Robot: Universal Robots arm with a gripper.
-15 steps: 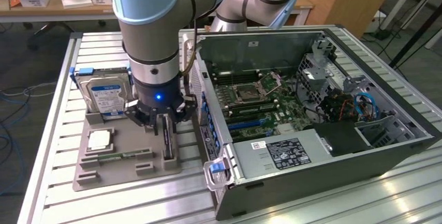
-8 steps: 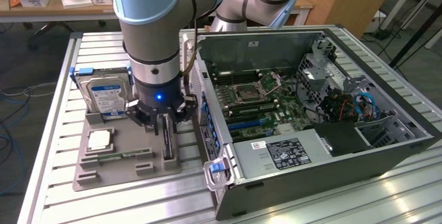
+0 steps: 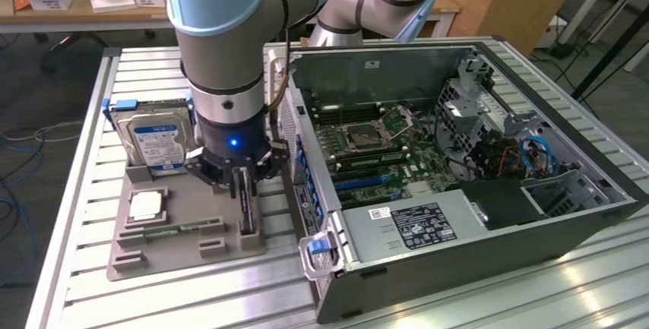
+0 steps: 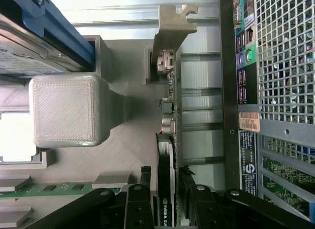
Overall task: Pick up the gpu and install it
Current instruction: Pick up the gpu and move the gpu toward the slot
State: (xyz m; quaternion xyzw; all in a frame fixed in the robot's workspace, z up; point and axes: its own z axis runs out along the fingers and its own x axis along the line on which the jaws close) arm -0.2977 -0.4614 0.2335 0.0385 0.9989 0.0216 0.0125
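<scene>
**Pincer straddles the gpu in its holder**

The pincer (image 3: 243, 192) (image 4: 166, 177) points straight down over a grey holder (image 3: 188, 249) (image 4: 133, 145) that lies on the slatted table (image 3: 132, 71). The gpu (image 3: 248, 219) (image 4: 166, 155) stands on its long edge in a slot of that holder, directly under the pincer and between its jaws. The jaws stand apart, one on each side of the card and close to its faces. In the wrist view a thin gap shows on either side, so the card is not clamped. The card has not left its slot. Its silvery metal bracket (image 4: 172, 22) sits at the end farthest from the pincer, resting against the holder's raised end.

Just beside the pincer, on one side, lies the open computer case (image 3: 457, 215) (image 4: 285, 56), its motherboard exposed. On the opposite side of the pincer, near it, a hard drive (image 3: 157, 143) (image 4: 29, 47) with a blue and white label stands upright in the same holder. A green memory stick (image 3: 178, 230) (image 4: 54, 189) stands on its long edge in the holder on that same side, apart from the card.
</scene>
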